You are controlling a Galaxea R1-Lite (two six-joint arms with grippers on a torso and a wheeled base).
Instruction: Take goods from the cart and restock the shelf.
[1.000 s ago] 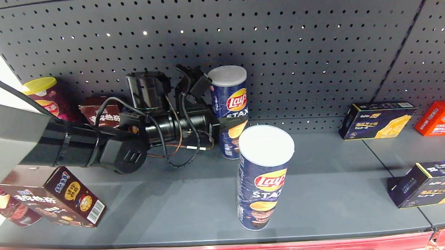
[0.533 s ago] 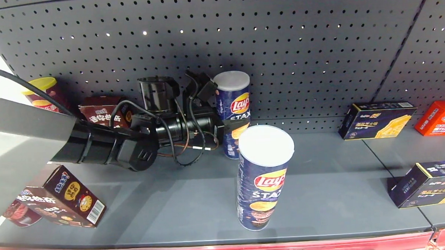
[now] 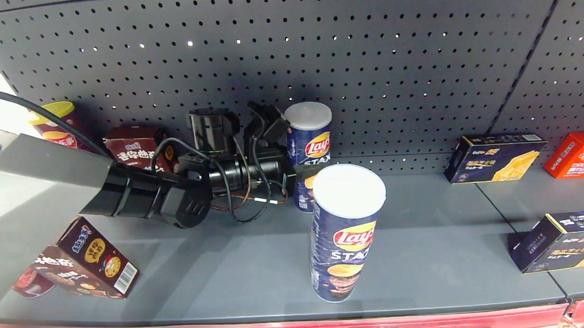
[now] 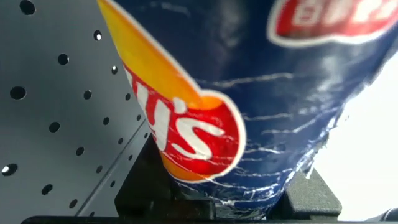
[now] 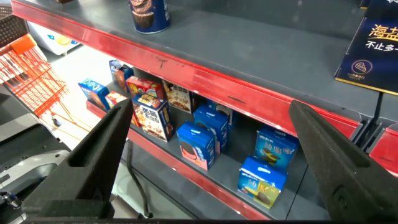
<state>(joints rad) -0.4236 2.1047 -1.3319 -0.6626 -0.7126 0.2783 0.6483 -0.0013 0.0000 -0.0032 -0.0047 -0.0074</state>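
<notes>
**Head view.** The left end effector (image 3: 303, 173) is clamped around the middle of a dark-blue cylindrical crisp tube with a white plastic lid (image 3: 309, 134). It holds the tube upright just in front of the grey perforated back panel (image 3: 390, 58). Gripping from the side at mid-height likely keeps so tall a tube vertical. I judge it is being set deep on the grey metal shelf (image 3: 218, 268), behind the second blue crisp tube (image 3: 345, 235), which stands apart nearer the front edge. Whether the held tube's base touches the shelf cannot be told. A brown cardboard snack box (image 3: 89, 261) lies tilted well off to the left.

**Left wrist view.** The tube's printed wall sits tight between the black fingers (image 4: 146, 193), with the back panel close beside it.

**Right wrist view.** The right end effector (image 5: 217, 162) hangs in front of and below the shelf's red front lip (image 5: 205, 78). Its two dark fingers are spread wide with nothing between them. It is probably kept low to stay out of the left arm's way, near the orange wire cart (image 5: 28, 65) for a later pick.
</notes>
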